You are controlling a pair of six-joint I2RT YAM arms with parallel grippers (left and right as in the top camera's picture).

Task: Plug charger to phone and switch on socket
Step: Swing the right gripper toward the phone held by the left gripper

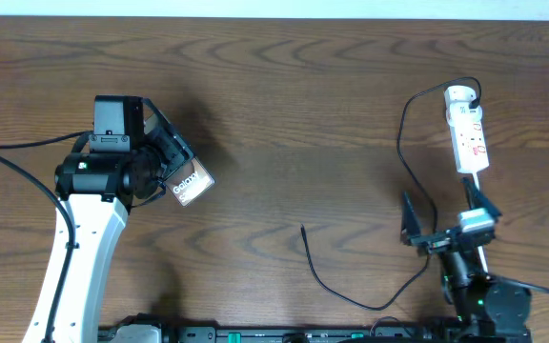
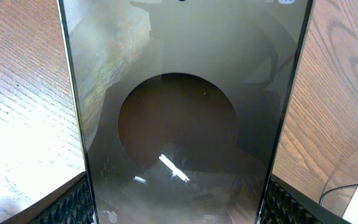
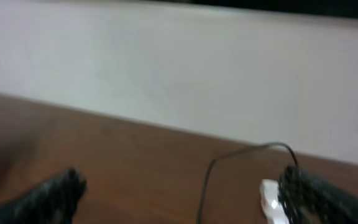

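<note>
My left gripper [image 1: 172,170] is shut on the phone [image 1: 191,183], a silvery-brown slab with white "Galaxy" lettering, held at the left of the table. In the left wrist view the phone [image 2: 179,112] fills the space between both fingers [image 2: 73,202]. The white socket [image 1: 466,129] lies at the far right. The charger [image 1: 336,291], a thin black cable, loops down from it, and its plug tip [image 1: 302,227] lies free at mid-table. My right gripper [image 1: 446,217] stands open and empty just below the socket. The right wrist view shows the gripper [image 3: 182,199], the cable [image 3: 207,180] and the socket [image 3: 271,200].
The table [image 1: 284,86] is dark brown wood. A thin black lead [image 1: 17,148] runs to my left arm from the left edge. A pale wall [image 3: 179,74] stands behind the table's far edge.
</note>
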